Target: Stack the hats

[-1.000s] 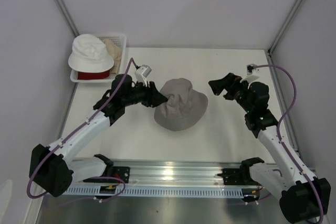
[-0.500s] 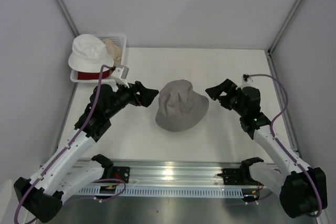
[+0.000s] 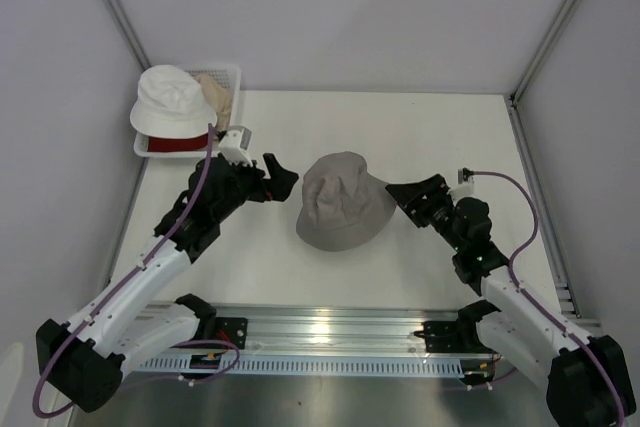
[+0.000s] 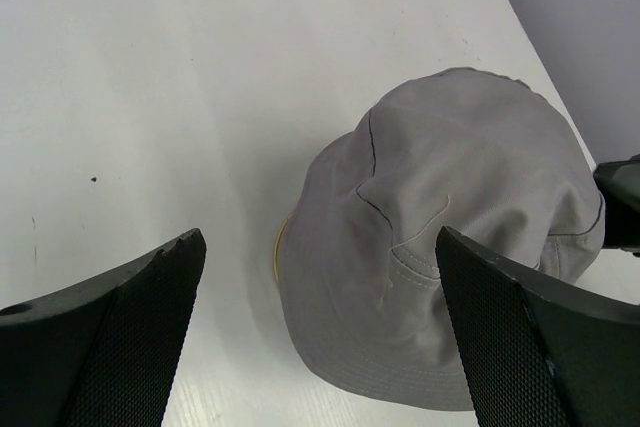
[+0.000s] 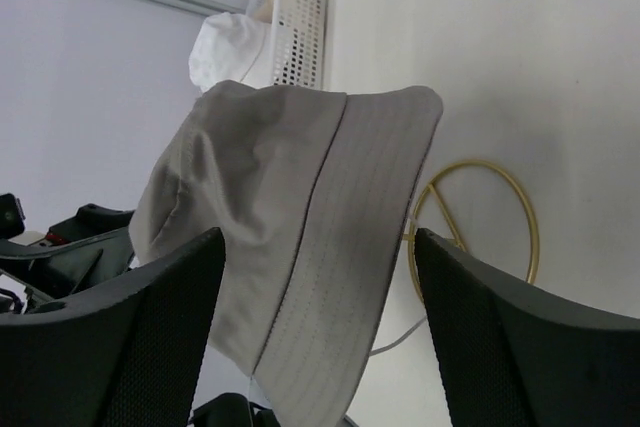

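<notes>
- So far, only part of the pile is made: the white hat (image 3: 172, 99) is set on top of the dark red hat (image 3: 182, 143), at the basket (image 3: 234, 71) in the far left corner of the bench (image 3: 440, 127).
- The beige hat (image 3: 215, 95) is seen in the basket just beside those two, not on the pile.
- The grey hat (image 3: 345, 202) is found alone in the middle of the bench, propped on a gold wire stand (image 5: 475, 161).
- The left jaws are spread wide and nothing is held. They are pointed at the grey hat from its left side, near it but apart.
- The right jaws are spread too, with the brim of the grey hat between them. No pinch can be seen yet.
- Two hats are judged to be left for stacking: the grey one and the beige one.
</notes>
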You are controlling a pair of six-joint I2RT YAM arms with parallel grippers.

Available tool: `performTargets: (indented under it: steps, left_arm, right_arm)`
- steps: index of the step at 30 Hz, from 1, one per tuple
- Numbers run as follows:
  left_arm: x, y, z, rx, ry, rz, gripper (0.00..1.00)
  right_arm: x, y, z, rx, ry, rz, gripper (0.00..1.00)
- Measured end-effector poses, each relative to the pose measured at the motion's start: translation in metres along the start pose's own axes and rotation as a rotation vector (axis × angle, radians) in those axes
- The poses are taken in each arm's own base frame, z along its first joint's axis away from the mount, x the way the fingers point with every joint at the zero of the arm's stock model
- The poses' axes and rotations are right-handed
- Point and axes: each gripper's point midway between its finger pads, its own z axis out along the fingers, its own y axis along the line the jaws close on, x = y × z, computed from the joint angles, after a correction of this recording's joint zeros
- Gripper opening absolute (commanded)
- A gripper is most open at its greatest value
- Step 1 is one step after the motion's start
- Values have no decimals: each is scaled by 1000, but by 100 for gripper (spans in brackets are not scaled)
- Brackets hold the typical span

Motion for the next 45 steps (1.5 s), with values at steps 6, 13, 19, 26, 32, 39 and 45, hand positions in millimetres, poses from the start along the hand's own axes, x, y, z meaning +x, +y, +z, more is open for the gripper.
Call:
performTargets:
  steps: [6, 13, 19, 26, 32, 39, 45]
  left_arm:
    - [-4, 12, -5, -66, -33, -2, 100]
    - [-21, 38, -18, -215, -134, -26, 100]
    - [-25, 51, -10, -289, -154, -29, 99]
    - [-22, 71, 3, -367, -126, -33, 99]
    - [-32, 97, 3, -421, -147, -89, 100]
    - [-45, 115, 5, -445, -167, -133, 99]
    - [-58, 121, 9, -439, -180, -147, 100]
  right_arm:
    - [22, -24, 16, 77, 79, 46, 1]
    - [38, -31, 11, 78, 107, -16, 0]
    - [51, -40, 1, 13, 89, -148, 0]
    - [51, -44, 3, -54, 46, -271, 0]
    - [56, -49, 11, -62, 35, -394, 0]
    - [68, -70, 23, -20, 61, -437, 0]
    - [67, -64, 29, -29, 64, -451, 28]
